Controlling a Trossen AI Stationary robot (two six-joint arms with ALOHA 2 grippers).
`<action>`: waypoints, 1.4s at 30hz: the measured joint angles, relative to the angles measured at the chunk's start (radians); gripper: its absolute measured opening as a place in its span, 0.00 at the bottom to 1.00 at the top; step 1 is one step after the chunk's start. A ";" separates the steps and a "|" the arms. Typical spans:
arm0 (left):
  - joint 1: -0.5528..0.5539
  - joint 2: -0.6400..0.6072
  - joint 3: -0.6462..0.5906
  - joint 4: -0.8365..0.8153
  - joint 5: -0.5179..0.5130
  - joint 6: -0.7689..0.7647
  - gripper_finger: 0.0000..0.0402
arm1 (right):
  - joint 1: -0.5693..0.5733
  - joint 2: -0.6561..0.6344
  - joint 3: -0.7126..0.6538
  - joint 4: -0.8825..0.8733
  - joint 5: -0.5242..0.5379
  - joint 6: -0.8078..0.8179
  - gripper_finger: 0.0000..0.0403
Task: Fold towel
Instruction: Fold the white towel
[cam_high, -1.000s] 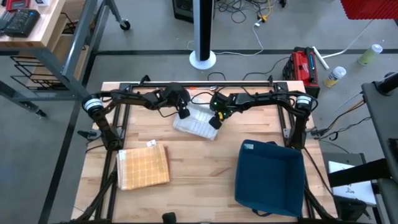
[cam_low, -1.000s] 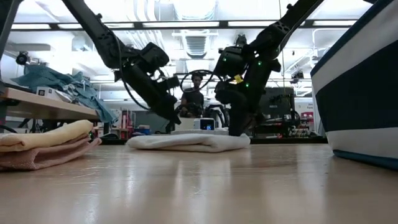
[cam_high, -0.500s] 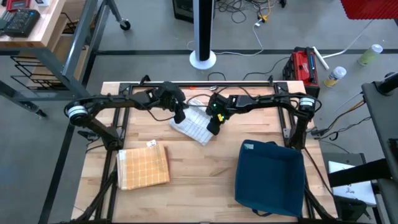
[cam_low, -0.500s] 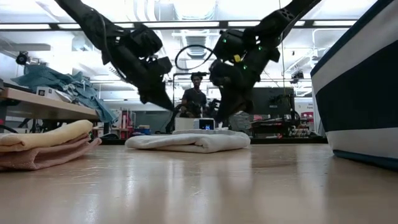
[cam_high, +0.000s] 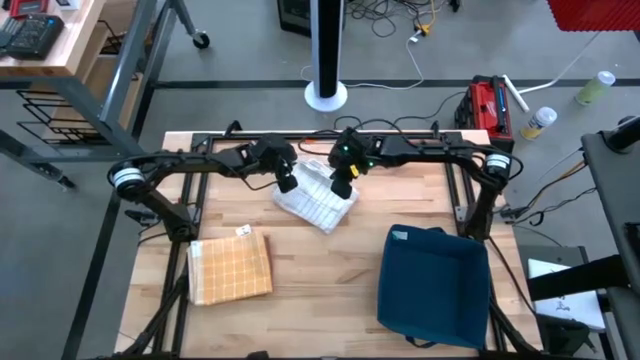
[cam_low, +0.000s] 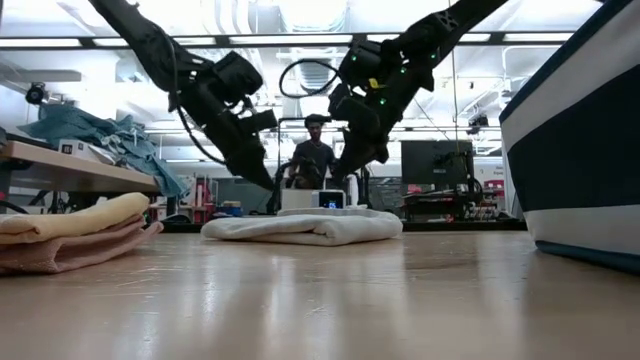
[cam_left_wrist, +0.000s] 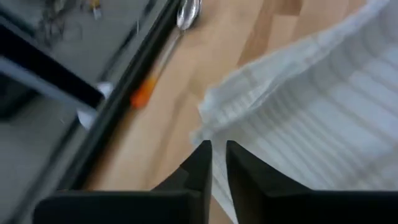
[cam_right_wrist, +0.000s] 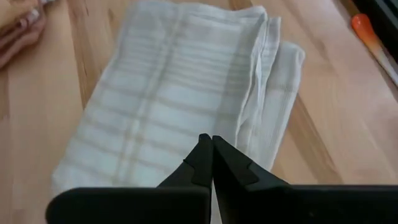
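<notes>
Lay folded, long axis diagonal, at the back middle of the table (cam_high: 320, 300): the white towel (cam_high: 318, 202), between both claws. Hung above its left end, left gripper (cam_high: 287, 185) parted a crack, holding nothing; above its right end, equally near, right gripper (cam_high: 340, 189) clenched empty.

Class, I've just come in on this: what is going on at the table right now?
A two-armed robot is folding towels. A white towel lies folded at the back of the table. The left gripper and the right gripper hang just above it, holding nothing; the right one is shut, the left a crack apart. A yellow checked towel lies folded near the left edge, a dark blue bin stands on the right.
</notes>
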 joint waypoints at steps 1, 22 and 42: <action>0.004 0.006 0.001 0.021 0.001 0.033 0.11 | -0.003 0.008 0.011 -0.013 -0.001 -0.013 0.00; 0.050 0.209 0.000 0.226 0.191 0.303 0.22 | -0.004 0.125 0.065 -0.089 0.031 -0.112 0.44; 0.053 0.243 0.052 0.244 0.209 0.284 0.03 | -0.002 0.170 0.064 -0.083 0.099 -0.058 0.02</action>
